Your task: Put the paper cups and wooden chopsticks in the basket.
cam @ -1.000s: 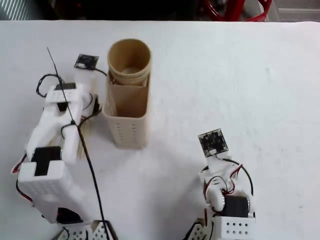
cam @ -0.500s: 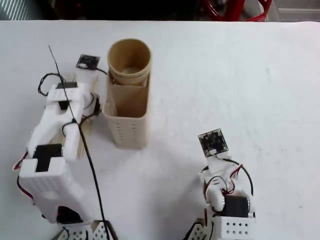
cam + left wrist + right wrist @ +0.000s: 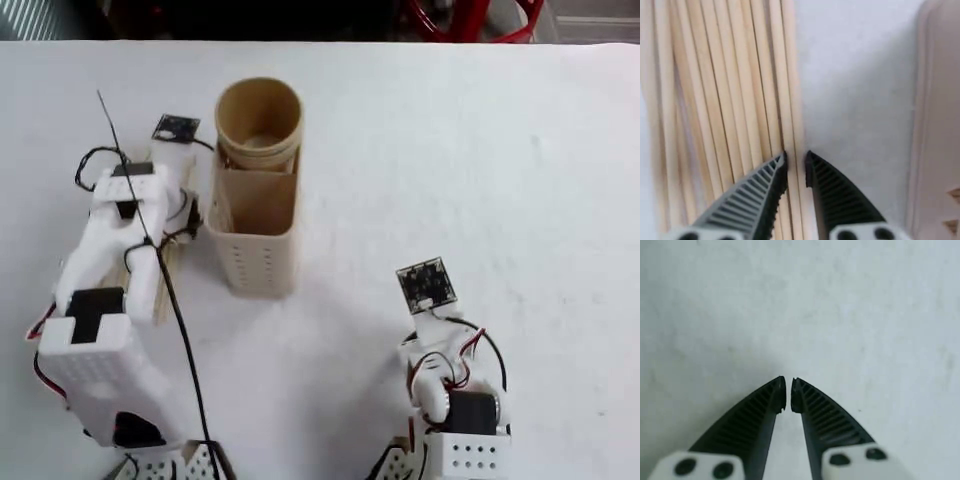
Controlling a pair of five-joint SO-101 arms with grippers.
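Left gripper [image 3: 796, 160] pinches the two outermost chopsticks [image 3: 793, 100] beside the basket [image 3: 258, 265]. Right gripper [image 3: 788, 390] closed, empty, well apart from basket.

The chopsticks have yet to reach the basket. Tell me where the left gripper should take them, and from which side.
Grip the chopsticks across their middle, from above, jaws spanning the bundle: they lie flat and parallel on the table beside the basket. The left gripper seems shut on just the two edge sticks.
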